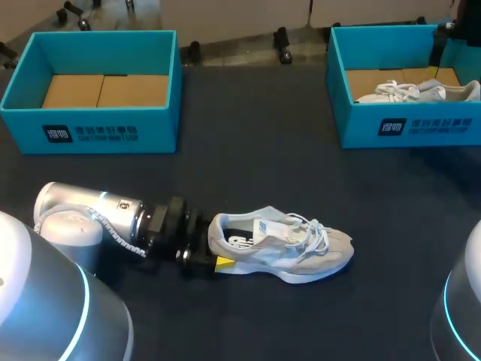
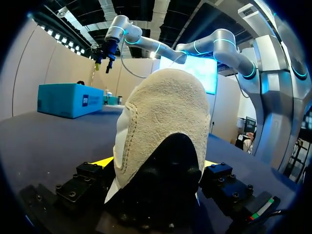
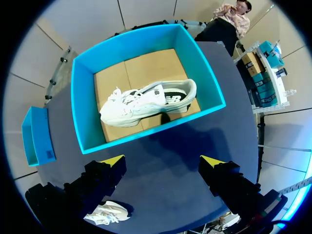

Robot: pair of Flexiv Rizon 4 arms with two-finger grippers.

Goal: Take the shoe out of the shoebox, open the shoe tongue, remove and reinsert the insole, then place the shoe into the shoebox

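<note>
The grey shoe [image 1: 284, 247] lies on its sole on the near middle of the dark tabletop [image 1: 248, 165], toe to the right and heel to the left, well apart from both boxes. Its laces are loose over the tongue. The opening looks dark inside, and whether the insole sits in place is hard to tell from here.

The left pincer [image 2: 156, 165] comes in low from the left and is clenched on the heel of the grey shoe. In the left wrist view the suede heel fills the gap, with a yellow tip against it on either side.

The left shoebox [image 1: 90, 134] stands at the far left, showing only its cardboard floor. The right shoebox [image 3: 80, 112] stands at the far right and holds a white shoe [image 3: 146, 103] lying on the cardboard.

The right pincer [image 3: 162, 163] hangs high above the near wall of the right shoebox, its fingers spread wide and grasping nothing.
</note>
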